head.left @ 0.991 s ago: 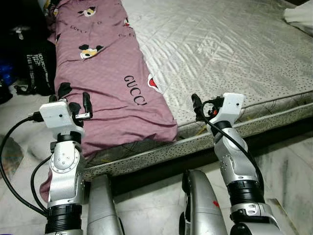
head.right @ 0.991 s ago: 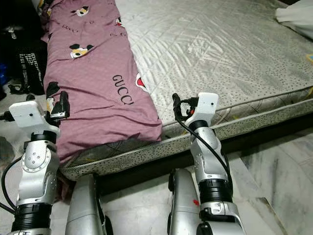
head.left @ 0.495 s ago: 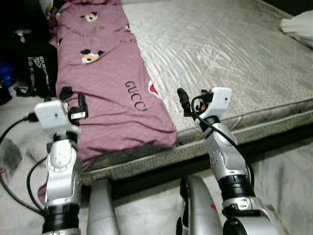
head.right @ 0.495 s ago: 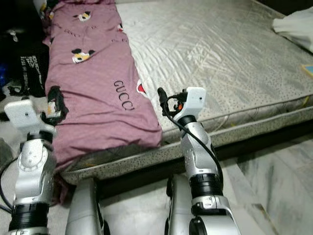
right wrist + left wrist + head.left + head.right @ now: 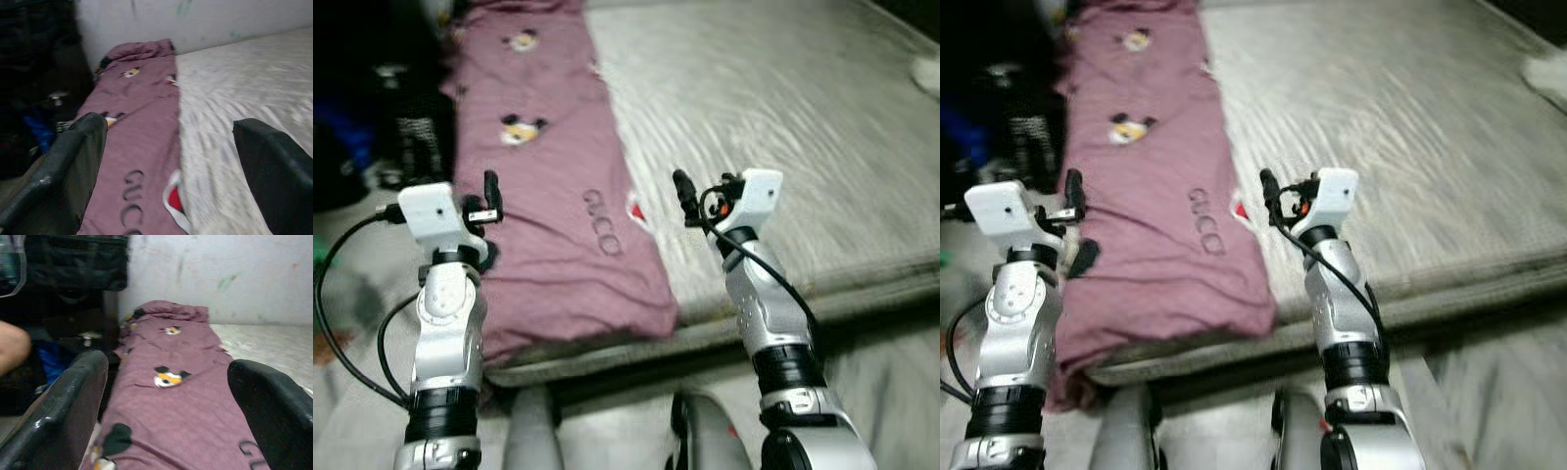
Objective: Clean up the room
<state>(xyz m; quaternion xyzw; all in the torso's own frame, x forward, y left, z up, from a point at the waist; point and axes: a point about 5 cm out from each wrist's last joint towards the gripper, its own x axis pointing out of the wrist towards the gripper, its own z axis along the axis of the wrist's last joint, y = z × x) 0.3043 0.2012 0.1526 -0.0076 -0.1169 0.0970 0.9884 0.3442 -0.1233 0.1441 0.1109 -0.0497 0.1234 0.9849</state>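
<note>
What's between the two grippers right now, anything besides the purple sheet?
In the left eye view, the purple sheet spans the stretch between the left gripper and right gripper, with a strip of bare mattress beside the right one. Nothing else lies there.

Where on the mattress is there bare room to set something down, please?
The mattress is bare from the purple sheet's right edge across to the white cloth near its far right side. Its left strip is covered by that sheet, and dark bags crowd the floor beyond.
</note>
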